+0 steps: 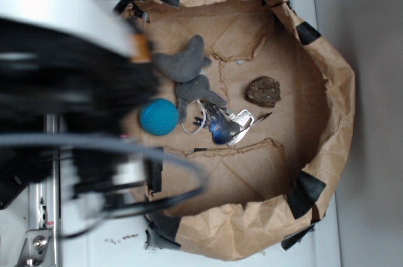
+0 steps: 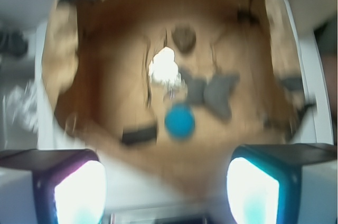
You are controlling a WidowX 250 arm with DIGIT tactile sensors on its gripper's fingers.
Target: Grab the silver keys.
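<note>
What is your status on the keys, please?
Pincer open, above the bag's near edge. Keys untouched on bag floor. Ball and plush alongside them.

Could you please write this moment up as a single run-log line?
phase: approach | gripper: open, above bin, holding nothing | silver keys: on paper bin floor, untouched | neighbours: blue ball, grey plush toy, brown rock
</note>
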